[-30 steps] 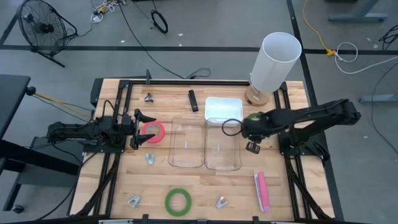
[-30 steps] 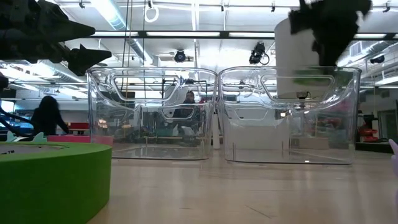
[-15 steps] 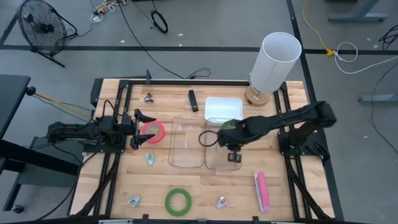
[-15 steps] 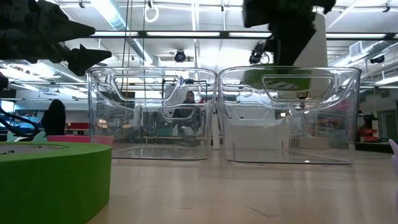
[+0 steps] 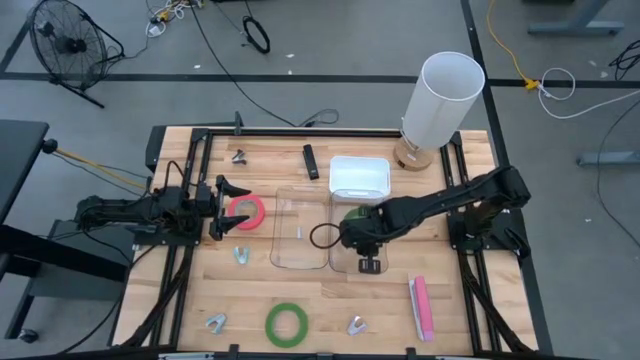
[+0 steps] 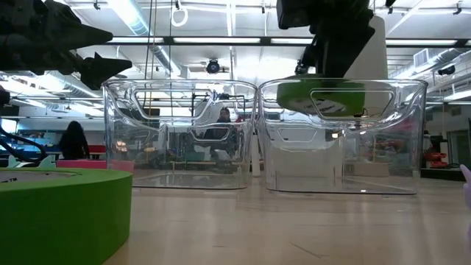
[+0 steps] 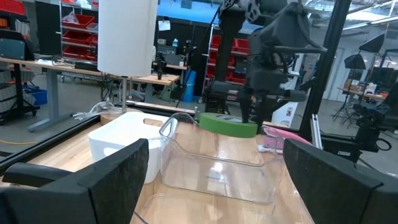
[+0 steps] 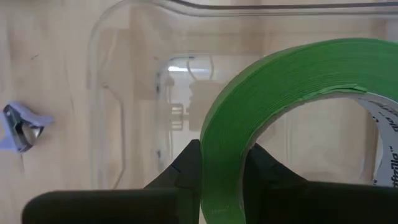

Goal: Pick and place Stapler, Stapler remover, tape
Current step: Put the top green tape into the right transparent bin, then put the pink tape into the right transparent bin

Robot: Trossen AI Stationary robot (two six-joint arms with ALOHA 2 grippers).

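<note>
Right tool [image 5: 349, 231] clamping green tape [image 8: 292, 118] (over bin [image 5: 358, 262])

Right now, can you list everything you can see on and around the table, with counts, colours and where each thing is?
green tape rolls: 2; one held over the right clear bin, one at the table's near edge
red-pink tape roll: 1, left of the clear bins
clear bins: 2, side by side mid-table, left, right
white bin: 1, behind the right clear bin
white cylinder: 1, far right corner
pink stapler: 1, near right
black bar: 1, far side
small metal removers: 4, scattered, e.g.
fan: 1, black, on the floor, far left
people: 2, in the room behind
left gripper: open, beside the red-pink roll
right gripper: shut on the green roll
</note>
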